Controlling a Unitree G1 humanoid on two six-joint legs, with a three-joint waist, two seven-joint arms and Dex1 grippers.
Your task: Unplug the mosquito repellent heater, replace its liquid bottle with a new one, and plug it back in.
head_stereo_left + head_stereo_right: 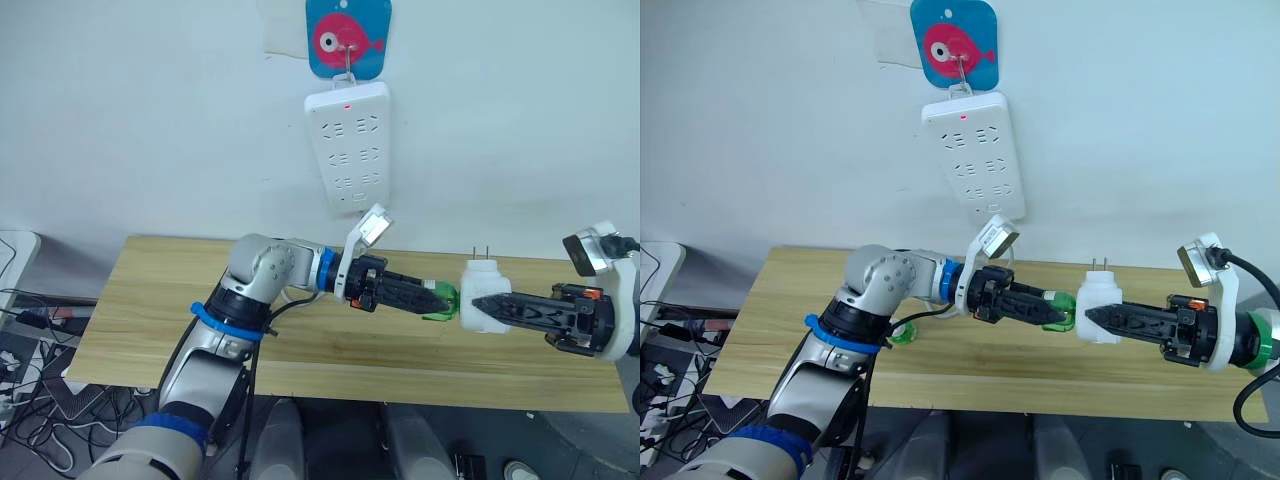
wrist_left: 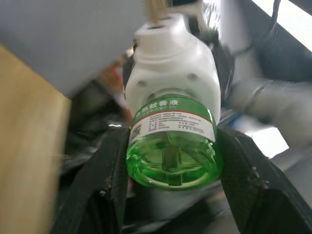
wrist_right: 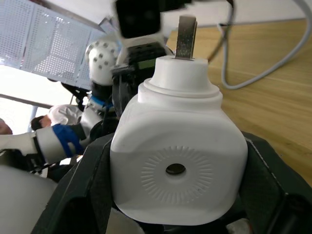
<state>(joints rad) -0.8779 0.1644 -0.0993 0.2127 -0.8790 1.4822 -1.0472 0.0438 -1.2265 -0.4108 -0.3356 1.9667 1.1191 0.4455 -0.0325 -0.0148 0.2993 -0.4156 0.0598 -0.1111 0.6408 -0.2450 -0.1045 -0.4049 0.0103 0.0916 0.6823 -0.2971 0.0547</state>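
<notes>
A pale wooden table [image 1: 150,310] stands against a white wall [image 1: 150,110].

Left arm extended from the lower left, elbow bent, forearm running rightward above the table. Left gripper [image 1: 436,298] levelled horizontally, fingers pointing right, closed on the green liquid bottle [image 2: 171,146]; black fingers [image 2: 112,180] pressed against both sides of the bottle in the left wrist view.

Right arm entering from the right edge, forearm horizontal, pointing left toward the other arm. Right gripper [image 1: 1092,316] closed on the mosquito repellent heater [image 3: 178,158], fingers [image 3: 85,187] bearing on both flanks of the white body, prongs upward.

Both grippers meeting tip to tip at mid-scene, raised off the table.
</notes>
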